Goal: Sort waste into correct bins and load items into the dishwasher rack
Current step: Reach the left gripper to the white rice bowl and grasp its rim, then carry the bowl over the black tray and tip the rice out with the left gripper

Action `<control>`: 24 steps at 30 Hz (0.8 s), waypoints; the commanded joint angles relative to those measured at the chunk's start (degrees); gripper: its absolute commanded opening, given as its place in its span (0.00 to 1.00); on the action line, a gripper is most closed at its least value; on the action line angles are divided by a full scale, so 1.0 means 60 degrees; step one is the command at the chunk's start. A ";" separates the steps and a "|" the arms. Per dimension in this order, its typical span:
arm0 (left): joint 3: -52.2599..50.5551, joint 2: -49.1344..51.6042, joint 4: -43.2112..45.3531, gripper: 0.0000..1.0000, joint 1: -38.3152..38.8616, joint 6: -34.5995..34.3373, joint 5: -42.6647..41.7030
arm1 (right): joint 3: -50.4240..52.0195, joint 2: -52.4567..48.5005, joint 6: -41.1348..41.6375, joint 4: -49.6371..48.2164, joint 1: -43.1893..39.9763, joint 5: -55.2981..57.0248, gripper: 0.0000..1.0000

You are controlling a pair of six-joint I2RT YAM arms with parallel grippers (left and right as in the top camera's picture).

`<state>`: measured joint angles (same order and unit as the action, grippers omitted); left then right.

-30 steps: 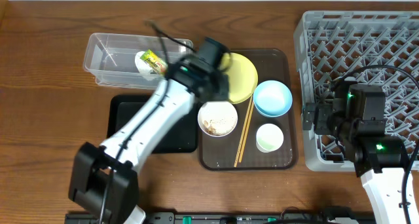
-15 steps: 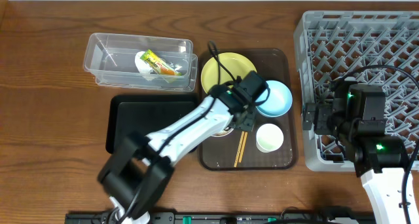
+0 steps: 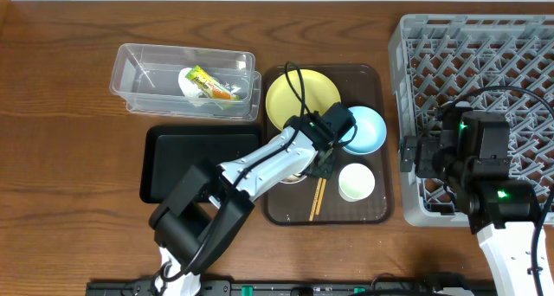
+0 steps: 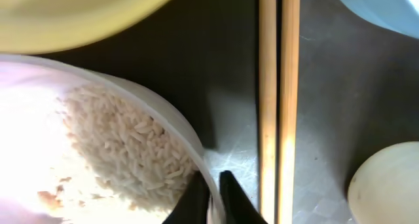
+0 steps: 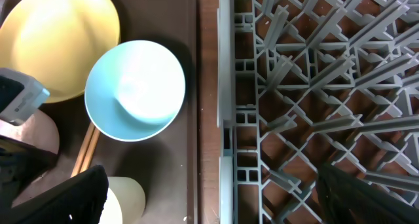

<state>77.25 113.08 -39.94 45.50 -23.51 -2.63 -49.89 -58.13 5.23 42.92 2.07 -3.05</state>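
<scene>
My left gripper (image 4: 211, 199) is shut on the rim of the white bowl (image 4: 154, 116), which holds whitish rice scraps (image 4: 124, 152). In the overhead view my left arm covers most of that bowl (image 3: 288, 176) on the brown serving tray (image 3: 374, 78). The chopsticks (image 3: 319, 190) lie just right of the bowl. The yellow plate (image 3: 299, 95), the light blue bowl (image 3: 365, 130) and the small white cup (image 3: 356, 182) sit on the same tray. The snack wrapper (image 3: 208, 84) lies in the clear tub (image 3: 138, 78). My right gripper (image 5: 219, 198) is open and empty over the left edge of the grey rack (image 3: 485, 62).
The flat black tray (image 3: 177, 162) lies in front of the clear tub, left of the serving tray. The rack's left wall (image 5: 226, 119) stands close beside the serving tray's right edge (image 5: 191, 185). Bare wooden table lies at far left.
My left arm swung from near the clear tub over to the white bowl and its jaws now pinch the bowl's rim. The right arm has not moved.
</scene>
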 commanded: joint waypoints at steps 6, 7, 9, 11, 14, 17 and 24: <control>0.0106 -0.0991 -0.0346 0.06 -0.0033 0.0015 -0.0087 | -0.0229 -0.0004 -0.0022 0.0033 0.0080 -0.0069 0.99; 0.0106 -0.1257 -0.0412 0.06 -0.0076 0.0015 -0.0087 | -0.0229 -0.0004 -0.0022 0.0033 0.0080 -0.0069 0.99; 0.0106 -0.1734 -0.0525 0.06 -0.0215 0.0018 -0.0084 | -0.0229 -0.0004 -0.0022 0.0033 0.0080 -0.0069 0.99; 0.0106 -0.2200 -0.0703 0.06 -0.0452 0.0015 -0.0084 | -0.0229 -0.0004 -0.0022 0.0033 0.0080 -0.0069 0.99; 0.0106 -0.2743 -0.1096 0.06 -0.0954 -0.0106 -0.0084 | -0.0229 -0.0004 -0.0022 0.0036 0.0080 -0.0069 0.99; 0.0106 -0.3147 -0.1610 0.06 -0.1690 -0.0426 -0.0113 | -0.0229 -0.0004 -0.0022 0.0069 0.0080 -0.0073 0.99; -0.0102 -0.3381 -0.2328 0.06 -0.3923 0.0066 -0.2306 | -0.0229 -0.0004 -0.0022 0.0066 0.0080 -0.0066 0.99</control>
<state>77.21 93.54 -53.76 25.87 -24.99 -8.80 -49.89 -58.13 5.23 43.09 2.07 -3.05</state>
